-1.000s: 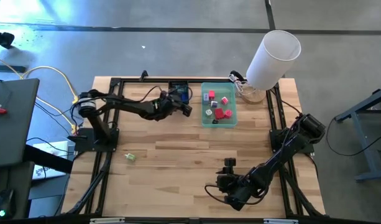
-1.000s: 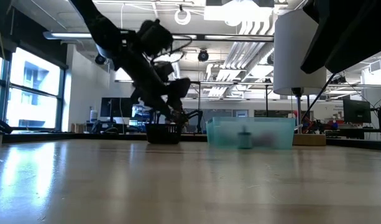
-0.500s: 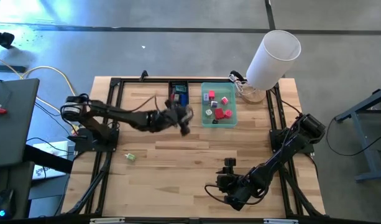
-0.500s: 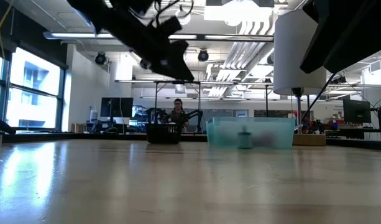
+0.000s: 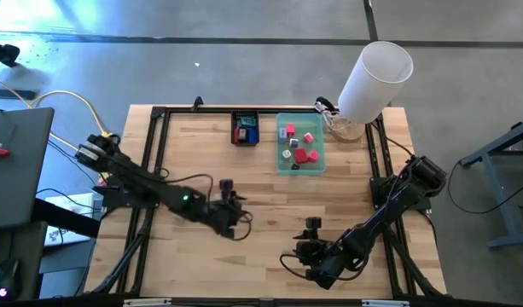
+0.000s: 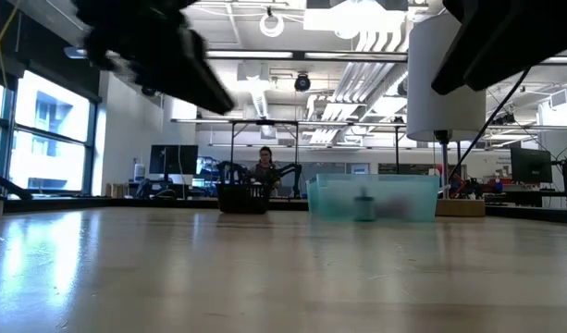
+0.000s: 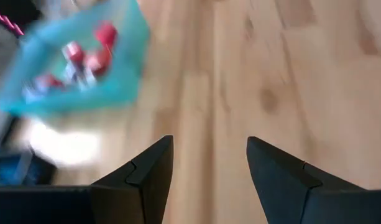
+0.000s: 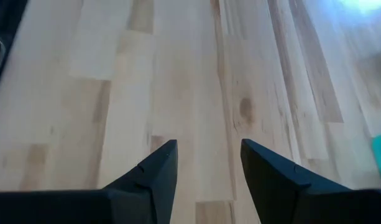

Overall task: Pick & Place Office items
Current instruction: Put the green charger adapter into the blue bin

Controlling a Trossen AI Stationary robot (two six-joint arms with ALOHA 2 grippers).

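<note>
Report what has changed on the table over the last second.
The left gripper has swung away from the small black tray at the far edge to the near middle of the table; its fingers are open and empty. The right gripper, open near the front edge, the teal tray with its pieces and the white cylinder stayed put.

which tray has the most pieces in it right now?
The translucent teal tray: several red, pink and other small pieces sit in it. The small black tray beside it holds fewer.
</note>
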